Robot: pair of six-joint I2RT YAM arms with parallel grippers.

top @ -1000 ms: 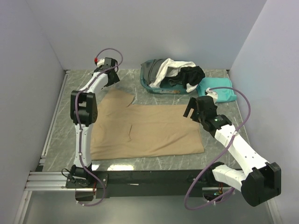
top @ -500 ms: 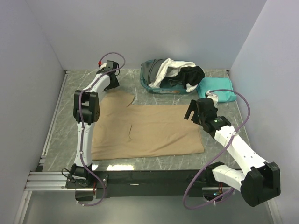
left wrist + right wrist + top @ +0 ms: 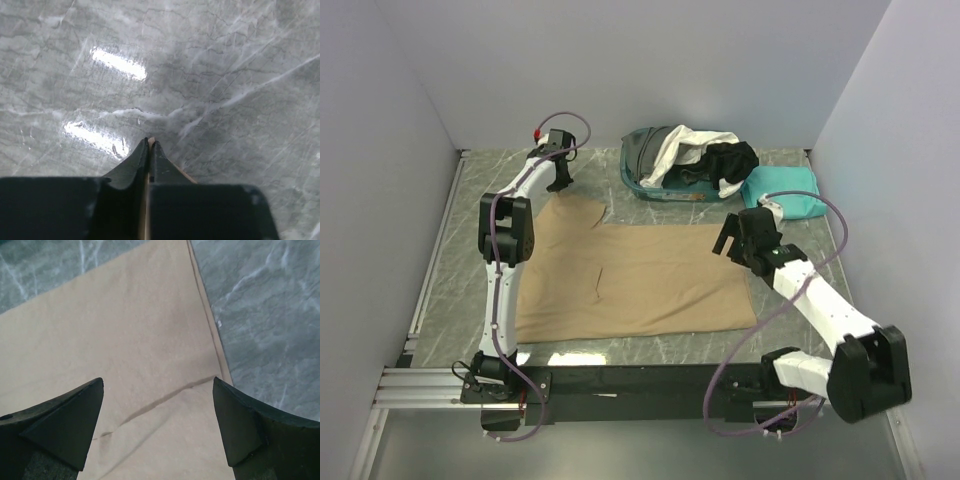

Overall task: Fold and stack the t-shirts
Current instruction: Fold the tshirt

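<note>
From above, the tan t-shirt (image 3: 650,280) lies spread flat in the middle of the worktop (image 3: 460,290), one sleeve reaching to the far left and a small wrinkle near its centre. The left claw (image 3: 560,185) sits at the far tip of that sleeve, and the right claw (image 3: 732,243) hangs over the shirt's right edge. A teal t-shirt (image 3: 785,195) rests in a compact pile just beside the basket (image 3: 638,180), which holds white and black cloth. The step looks like the first fold, so the right side should be gripped before either arm lifts, and both should rise low and together so the cloth does not drag

The left wrist view shows the left claw (image 3: 150,145) pressed closed on a thin sliver of the tan t-shirt (image 3: 148,210) over the grey marbled worktop (image 3: 225,75). So little cloth is caught that a gentle pull is wiser

The right wrist view shows the right claw (image 3: 157,385) spread wide and holding nothing above the tan t-shirt (image 3: 125,330). The hem (image 3: 207,325) runs straight beside bare worktop (image 3: 265,315), and a slanting crease (image 3: 160,400) crosses below. It should come down astride that hem, taking both layers if there are two
</note>
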